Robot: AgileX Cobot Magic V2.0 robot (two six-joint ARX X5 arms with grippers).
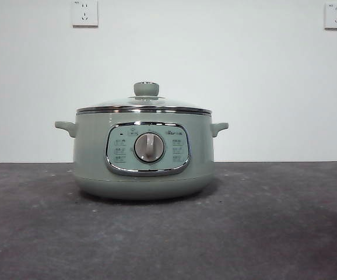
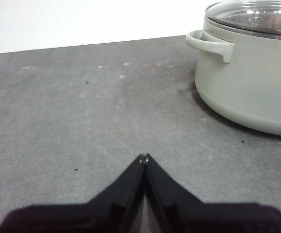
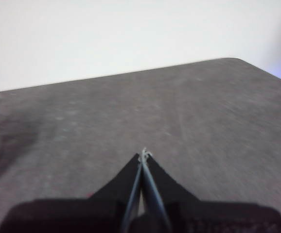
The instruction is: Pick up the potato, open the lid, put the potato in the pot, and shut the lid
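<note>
The sage-green pot [image 1: 144, 154] stands in the middle of the table in the front view, its control panel and silver dial [image 1: 149, 147] facing me. The glass lid [image 1: 144, 106] with its green knob [image 1: 146, 88] sits shut on it. The potato is out of view. My left gripper [image 2: 144, 157] is shut and empty, low over the bare table, beside the pot [image 2: 250, 82] and its side handle [image 2: 209, 42]. My right gripper [image 3: 144, 155] is shut and empty over bare table. Neither arm shows in the front view.
The dark grey table [image 1: 273, 233] runs to a white wall with two sockets [image 1: 85, 13]. The right wrist view shows the table's rounded far corner [image 3: 233, 60].
</note>
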